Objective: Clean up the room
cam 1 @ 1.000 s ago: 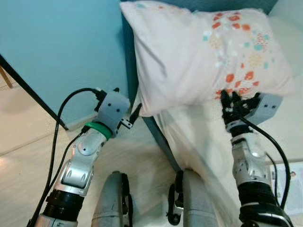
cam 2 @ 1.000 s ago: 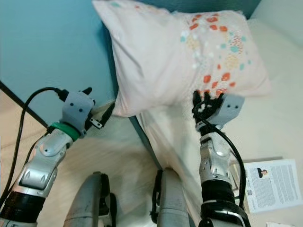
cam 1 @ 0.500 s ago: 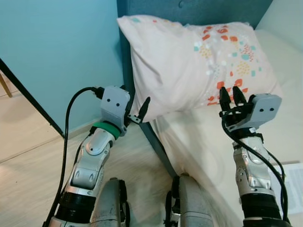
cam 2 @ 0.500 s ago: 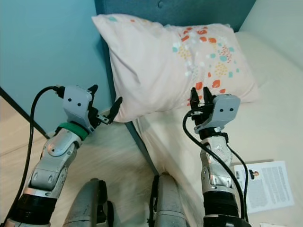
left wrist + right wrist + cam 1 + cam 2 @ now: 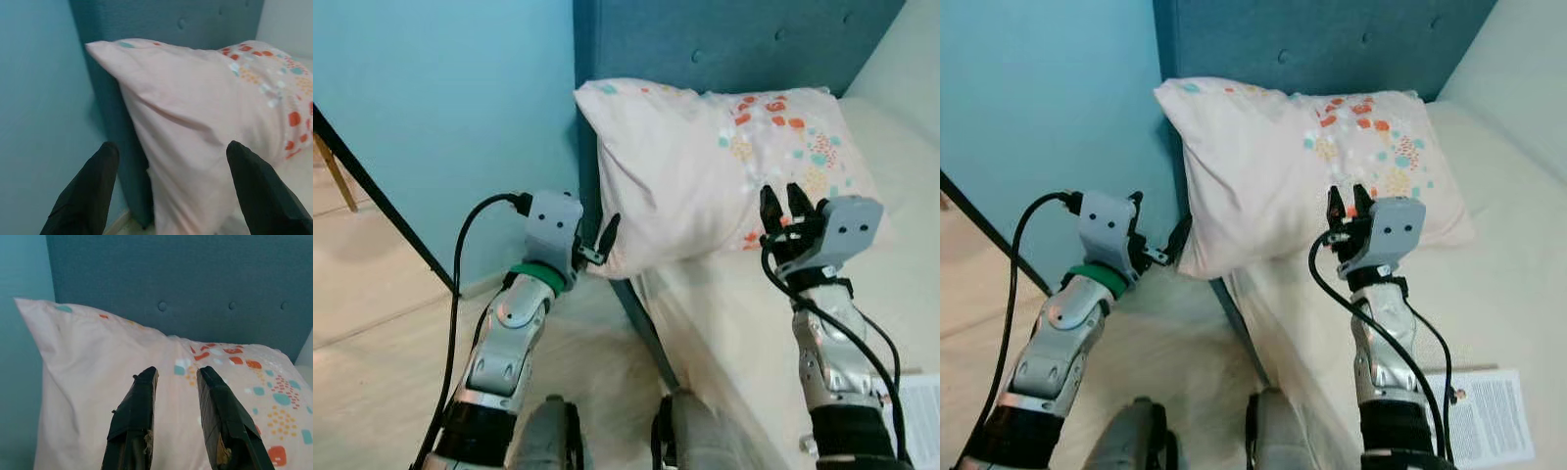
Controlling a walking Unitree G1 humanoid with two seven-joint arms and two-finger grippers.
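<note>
We see the pillow (image 5: pixel 705 166) lying at the head of the bed (image 5: pixel 901 294), leaning against the teal headboard (image 5: pixel 734 44), with its plain pink corner hanging past the bed's edge toward the blue wall (image 5: pixel 440 108). Our left claw (image 5: pixel 592 245) hovers just beside that overhanging corner, its fingers (image 5: pixel 83 196) spread wide with nothing between them. Our right claw (image 5: pixel 781 208) is raised in front of the pillow's patterned end, where the orange and teal dots sit; its fingers (image 5: pixel 134 426) stand close together with a narrow gap and grip nothing. A book lies on the bed on the far side of our right arm from the pillow
</note>
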